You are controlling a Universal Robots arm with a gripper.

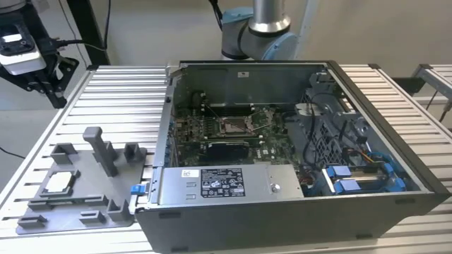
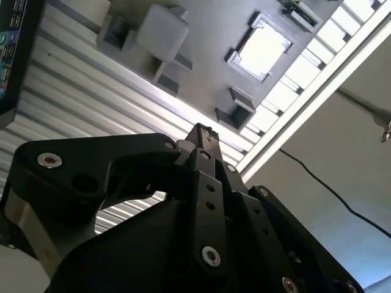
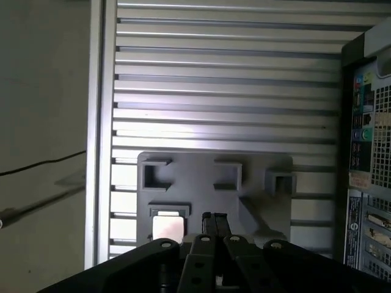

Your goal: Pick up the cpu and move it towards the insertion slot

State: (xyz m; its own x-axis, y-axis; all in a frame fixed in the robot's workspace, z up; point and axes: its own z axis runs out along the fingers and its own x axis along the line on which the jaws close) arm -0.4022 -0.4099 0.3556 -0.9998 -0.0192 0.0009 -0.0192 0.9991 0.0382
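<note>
Closest to the lens, the gripper [image 2: 204,130] is hanging well clear of the tray [image 3: 256,183], its two thin claws pressed together and pinching nothing. The cpu [image 1: 60,181] is sitting flat, silvery face up, in a pocket at the tray's outer edge, beside the table's edge on the exterior view's left. The slot [image 1: 236,124] is lying on the green board [image 1: 272,148] inside the open case [image 1: 282,198], well apart from the cpu.

Several things are looking risky. Claws this tight would be striking the chip's top rather than straddling it. Grey blocks [image 3: 156,174] are crowding the pocket, so a finger coming in off-line could be catching on one. The chip is thin, offering little rim to grip, so it could be tilting or slipping. The post [image 1: 102,151] and the case wall are standing between the pocket and the slot, and loose cables [image 1: 339,137] are lying beside the board.

The table [image 1: 120,100] is ribbed aluminium, slatted and gleaming, with the tray near one corner and the case taking up its middle. Beyond its edge, a pale floor is carrying a black cord [image 3: 43,165], and a plain light wall is closing the room behind.
</note>
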